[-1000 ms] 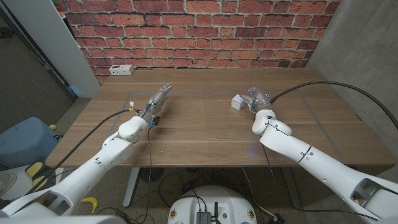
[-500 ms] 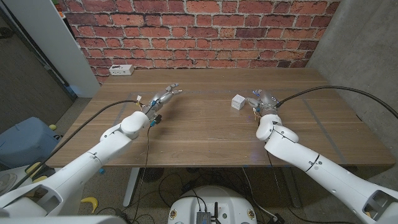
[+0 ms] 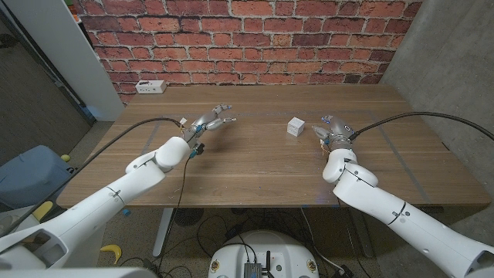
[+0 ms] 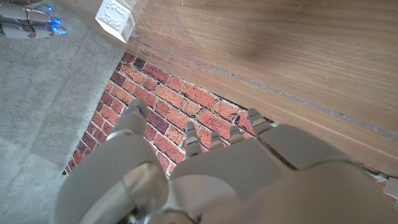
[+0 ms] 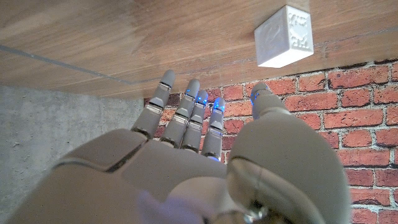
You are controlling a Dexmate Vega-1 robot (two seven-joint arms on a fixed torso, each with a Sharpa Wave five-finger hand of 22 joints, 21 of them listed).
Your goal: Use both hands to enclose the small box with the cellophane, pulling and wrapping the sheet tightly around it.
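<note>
The small white box (image 3: 295, 127) stands on the wooden table (image 3: 255, 166), right of the middle. My left hand (image 3: 210, 121) hovers well to its left with fingers spread and nothing in them. My right hand (image 3: 332, 128) is just right of the box, a small gap between them, fingers extended and empty. In the left wrist view my left hand (image 4: 211, 168) points toward the box (image 4: 116, 17) and the right hand (image 4: 28, 18) beyond it. In the right wrist view the box (image 5: 284, 36) lies past my right hand (image 5: 186, 149). Faint straight lines on the wood may be a clear sheet's edges; I cannot tell.
A white power strip (image 3: 150, 86) lies at the table's back left corner. A brick wall (image 3: 247, 38) runs behind the table. A blue bin (image 3: 31, 174) stands on the floor at the left.
My left hand has reached further toward the middle. My right hand has drawn away from the box to its right. The box has stayed put.
</note>
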